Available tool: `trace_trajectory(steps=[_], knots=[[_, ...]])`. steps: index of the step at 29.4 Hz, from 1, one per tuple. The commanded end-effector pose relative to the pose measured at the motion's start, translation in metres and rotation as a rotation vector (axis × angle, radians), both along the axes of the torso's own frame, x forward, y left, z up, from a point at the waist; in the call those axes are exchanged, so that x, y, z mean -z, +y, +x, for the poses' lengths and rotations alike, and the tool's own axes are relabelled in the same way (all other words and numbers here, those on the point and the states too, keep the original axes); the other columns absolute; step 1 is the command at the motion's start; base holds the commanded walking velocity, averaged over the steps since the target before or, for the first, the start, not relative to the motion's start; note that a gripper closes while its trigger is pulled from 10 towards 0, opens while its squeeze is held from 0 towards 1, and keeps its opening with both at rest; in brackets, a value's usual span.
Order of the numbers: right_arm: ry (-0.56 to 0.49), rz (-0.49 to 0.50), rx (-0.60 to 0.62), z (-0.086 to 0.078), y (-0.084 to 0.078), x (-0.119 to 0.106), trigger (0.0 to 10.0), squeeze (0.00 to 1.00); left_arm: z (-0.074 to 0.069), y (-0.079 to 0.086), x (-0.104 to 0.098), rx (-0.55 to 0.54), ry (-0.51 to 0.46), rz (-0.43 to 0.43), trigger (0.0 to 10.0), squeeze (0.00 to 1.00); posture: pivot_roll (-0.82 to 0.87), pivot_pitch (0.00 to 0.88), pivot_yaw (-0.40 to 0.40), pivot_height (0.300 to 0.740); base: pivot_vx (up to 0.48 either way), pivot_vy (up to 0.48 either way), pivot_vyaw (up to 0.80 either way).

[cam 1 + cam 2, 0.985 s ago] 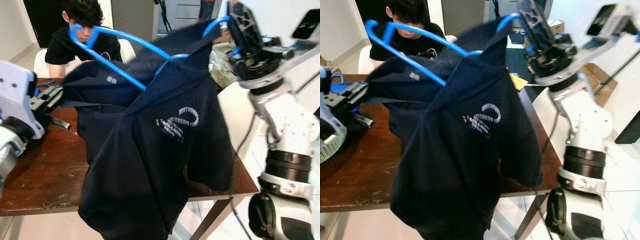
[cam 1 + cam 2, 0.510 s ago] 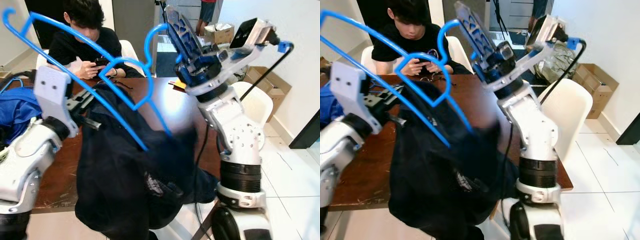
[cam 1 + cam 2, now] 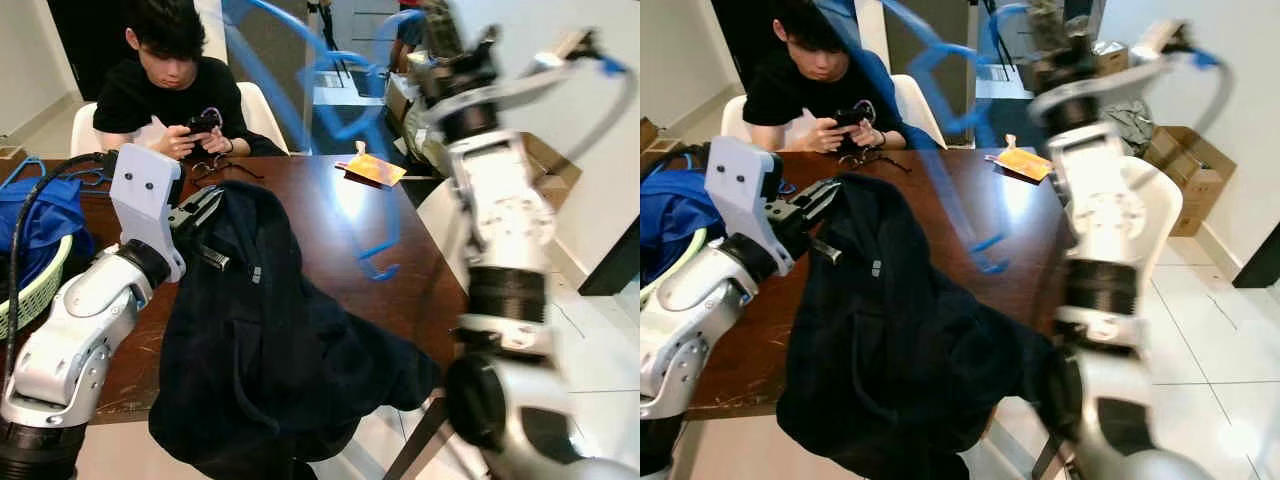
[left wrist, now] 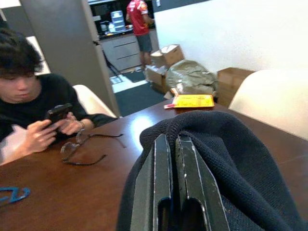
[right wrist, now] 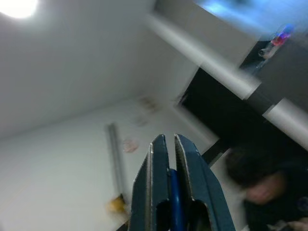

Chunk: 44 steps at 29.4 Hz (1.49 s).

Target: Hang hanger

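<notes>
The right pincer [image 5: 169, 183], clamped on the blue hanger [image 3: 372, 262], holds it high over the surface's [image 3: 300, 210] far edge, apart from the dark garment [image 3: 270, 350] pinched in the left pincer [image 4: 175, 192].

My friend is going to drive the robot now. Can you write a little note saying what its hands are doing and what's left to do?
Left end effector: shut on the dark shirt, which lies bunched over the table edge.
Right end effector: raised high, shut on the blue hanger, which is blurred from moving.
Done: both things are gripped.
Left: the shirt is off the hanger, so hang up the empty hanger. A person sits across the table, so swing carefully.
</notes>
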State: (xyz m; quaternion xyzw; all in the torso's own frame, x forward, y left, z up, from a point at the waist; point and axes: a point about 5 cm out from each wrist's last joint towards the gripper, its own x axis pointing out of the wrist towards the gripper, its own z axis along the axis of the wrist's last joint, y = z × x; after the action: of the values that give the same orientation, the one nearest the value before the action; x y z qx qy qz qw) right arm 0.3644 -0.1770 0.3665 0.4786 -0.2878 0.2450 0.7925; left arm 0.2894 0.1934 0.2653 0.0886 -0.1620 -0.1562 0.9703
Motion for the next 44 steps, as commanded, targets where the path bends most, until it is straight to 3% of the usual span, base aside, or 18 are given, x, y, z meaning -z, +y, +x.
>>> trace_trajectory(steps=[1,5,6,10,11,12,13,19,28,30,31,33,34,35,39,41,43,44], knots=[[0.004,-0.015,0.053,0.001,-0.005,-0.003,0.0,0.00,-0.001,0.010,-0.007,-0.033,-0.037,0.014,0.0,0.00,0.13,0.000,-0.012,0.735,0.000,0.000,0.00],[0.101,-0.152,0.225,0.006,-0.024,0.010,0.0,0.00,0.002,0.027,-0.031,-0.067,-0.107,0.012,0.0,0.00,0.13,0.000,-0.008,0.735,0.000,0.000,0.00],[0.164,-0.265,0.315,0.009,-0.030,0.021,0.0,0.00,0.005,0.036,-0.052,-0.069,-0.165,0.024,0.0,0.00,0.14,0.000,-0.009,0.735,0.000,0.000,0.00],[0.164,-0.265,0.315,0.009,-0.030,0.021,0.0,0.00,0.005,0.036,-0.052,-0.069,-0.165,0.024,0.0,0.00,0.14,0.000,-0.009,0.735,0.000,0.000,0.00],[0.223,-0.363,0.364,0.013,-0.032,0.036,0.0,0.00,0.015,0.046,-0.081,-0.073,-0.238,0.058,0.0,0.00,0.14,0.000,-0.001,0.735,0.000,0.000,0.00],[0.223,-0.363,0.364,0.013,-0.032,0.036,0.0,0.00,0.015,0.046,-0.081,-0.073,-0.238,0.058,0.0,0.00,0.14,0.000,-0.001,0.735,0.000,0.000,0.00],[0.274,-0.462,0.382,0.015,-0.028,0.054,10.0,0.00,0.037,0.051,-0.116,-0.063,-0.303,0.078,0.0,0.00,0.13,0.000,0.027,0.735,0.000,0.000,-0.80],[0.344,-0.562,0.415,0.015,-0.030,0.079,10.0,0.00,0.070,0.028,-0.163,0.034,-0.357,0.102,0.0,0.00,0.09,0.000,0.055,0.735,0.000,0.000,-0.80],[0.345,-0.625,0.432,0.002,-0.042,0.090,10.0,0.00,0.074,0.008,-0.181,0.096,-0.395,0.065,0.0,0.00,0.06,0.006,0.083,0.735,0.000,0.000,-0.36],[0.323,-0.728,0.368,-0.005,-0.033,0.100,10.0,0.00,0.083,0.015,-0.143,0.073,-0.299,0.070,0.1,0.00,0.05,0.013,0.083,0.735,0.000,0.000,0.00],[0.323,-0.728,0.368,-0.005,-0.033,0.100,10.0,0.00,0.083,0.015,-0.143,0.073,-0.299,0.070,0.1,0.00,0.05,0.013,0.083,0.735,0.000,0.000,0.00],[0.299,-0.790,0.316,-0.008,-0.026,0.103,10.0,0.00,0.089,0.026,-0.097,0.050,-0.168,0.054,1.1,0.00,0.05,0.014,0.079,0.735,0.000,0.000,0.00],[0.291,-0.806,0.300,-0.009,-0.024,0.103,10.0,0.00,0.091,0.029,-0.076,0.058,-0.108,0.052,2.7,0.00,0.05,0.014,0.079,0.735,0.000,0.000,0.00],[0.281,-0.828,0.285,-0.010,-0.023,0.103,10.0,0.00,0.091,0.032,-0.053,0.033,-0.054,0.061,9.1,0.00,0.05,0.013,0.073,0.735,0.000,0.000,0.00],[0.267,-0.856,0.257,-0.011,-0.020,0.103,10.0,0.00,0.085,0.037,-0.016,-0.019,0.038,0.045,10.0,0.00,0.05,0.014,0.064,0.735,0.000,0.000,0.00],[0.267,-0.856,0.257,-0.011,-0.020,0.103,10.0,0.00,0.085,0.037,-0.016,-0.019,0.038,0.045,10.0,0.00,0.05,0.014,0.064,0.735,0.000,0.000,0.00],[0.248,-0.886,0.227,-0.012,-0.013,0.104,10.0,0.00,0.073,0.061,0.021,-0.184,0.135,0.055,10.0,0.00,0.07,0.013,0.042,0.735,0.000,0.000,0.00],[0.248,-0.886,0.227,-0.012,-0.013,0.104,10.0,0.00,0.073,0.061,0.021,-0.184,0.135,0.055,10.0,0.00,0.07,0.013,0.042,0.735,0.000,0.000,0.00]])
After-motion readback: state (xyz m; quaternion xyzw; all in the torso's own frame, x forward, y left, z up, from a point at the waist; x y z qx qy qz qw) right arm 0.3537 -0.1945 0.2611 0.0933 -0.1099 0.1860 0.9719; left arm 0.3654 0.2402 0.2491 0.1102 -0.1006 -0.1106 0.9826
